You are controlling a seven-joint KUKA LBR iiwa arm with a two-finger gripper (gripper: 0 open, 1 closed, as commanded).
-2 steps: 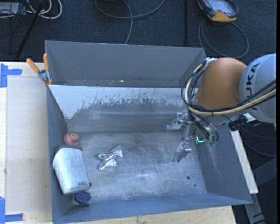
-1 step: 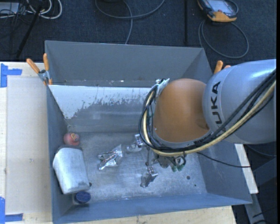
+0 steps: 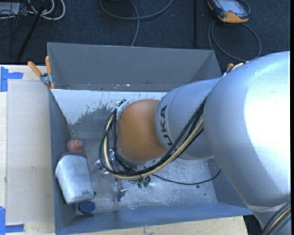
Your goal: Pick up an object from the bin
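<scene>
Approach step, no lift yet. Two-finger gripper down near floor of grey metal bin; open or closed, cannot tell. Just left of it, pale grey rounded block; below-left, small dark blue cap; farther up-left, small reddish ball. Next, probably: shift left over one, then close

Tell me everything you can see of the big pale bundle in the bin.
The pale bundle is a rounded oblong, whitish-grey, perhaps wrapped cloth or plastic. It lies flat on the bin floor by the view's left wall, slightly slanted. A small pink ball sits just past its far end, a blue cap at its near end; whether they touch is unclear. The gripper is to its right, apart.
</scene>
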